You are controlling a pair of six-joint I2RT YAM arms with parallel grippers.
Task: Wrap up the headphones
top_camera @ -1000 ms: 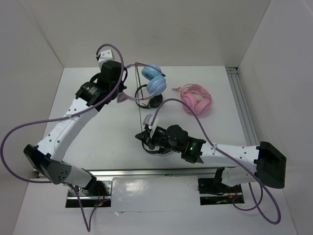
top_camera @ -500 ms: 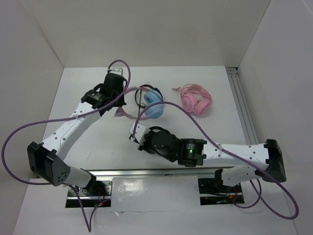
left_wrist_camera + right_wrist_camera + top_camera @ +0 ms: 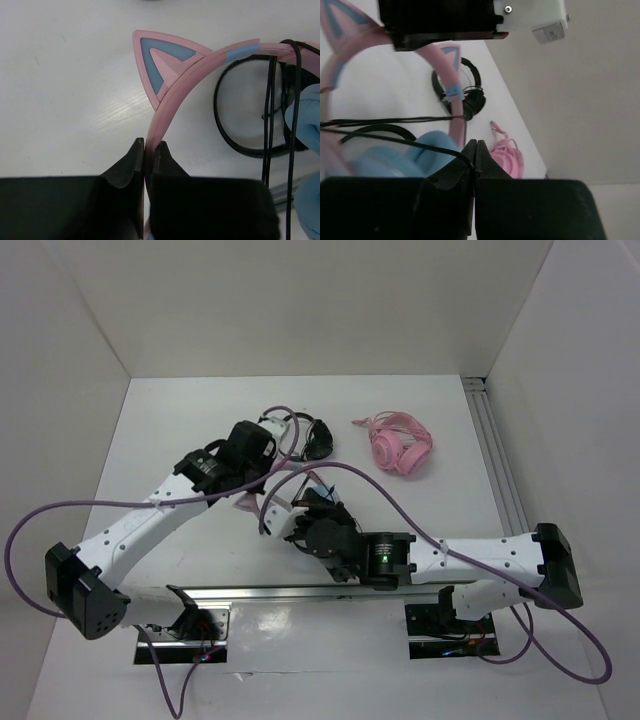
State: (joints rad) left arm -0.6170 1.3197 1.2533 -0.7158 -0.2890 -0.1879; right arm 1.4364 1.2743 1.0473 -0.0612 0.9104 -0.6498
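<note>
Above the white table (image 3: 170, 430), my left gripper (image 3: 148, 146) clamps the headphones (image 3: 172, 95) steady. At its 4 o'clock, my right gripper (image 3: 474, 145) pinches the cable (image 3: 390, 120), I think for winding.

Pink headphones (image 3: 402, 446) lie on the white worktop (image 3: 455, 510) toward its far right, near a metal rail (image 3: 498, 470) that runs along the right edge. Black headphones (image 3: 312, 437) lie to their left, apart from them, near the far middle. Plain white walls (image 3: 300, 300) enclose the worktop on three sides.
</note>
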